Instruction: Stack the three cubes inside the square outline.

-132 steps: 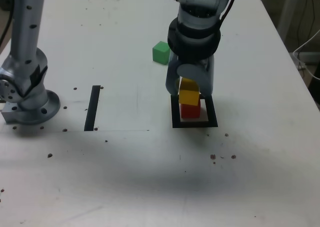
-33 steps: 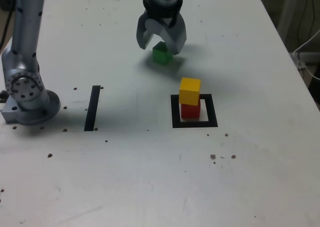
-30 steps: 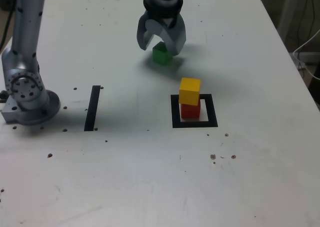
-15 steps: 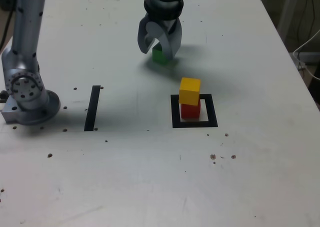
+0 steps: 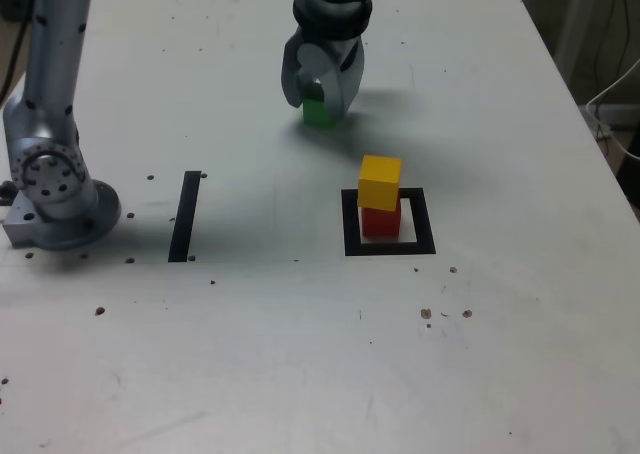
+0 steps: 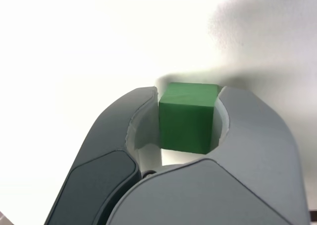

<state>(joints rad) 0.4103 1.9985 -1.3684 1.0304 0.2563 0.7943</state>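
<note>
At the far middle of the table the green cube (image 5: 318, 113) rests on the surface, and my gripper (image 5: 319, 98) is shut on it from above. The wrist view shows the green cube (image 6: 188, 117) pressed between both grey fingers (image 6: 255, 131), with my gripper (image 6: 187, 98) tight on its sides. The yellow cube (image 5: 380, 181) sits on the red cube (image 5: 380, 221) inside the black square outline (image 5: 350, 224), nearer the front and to the exterior view's right of my gripper.
A straight black strip (image 5: 186, 215) lies at the exterior view's left. The arm's grey base (image 5: 55, 189) stands at the left edge. Small dark specks dot the white table (image 5: 300, 324). The table's right edge is near a white cable (image 5: 612, 124).
The jaws closed from wide open around the green cube to shut on its sides. The cube stays on the table. The yellow-on-red stack has not moved.
</note>
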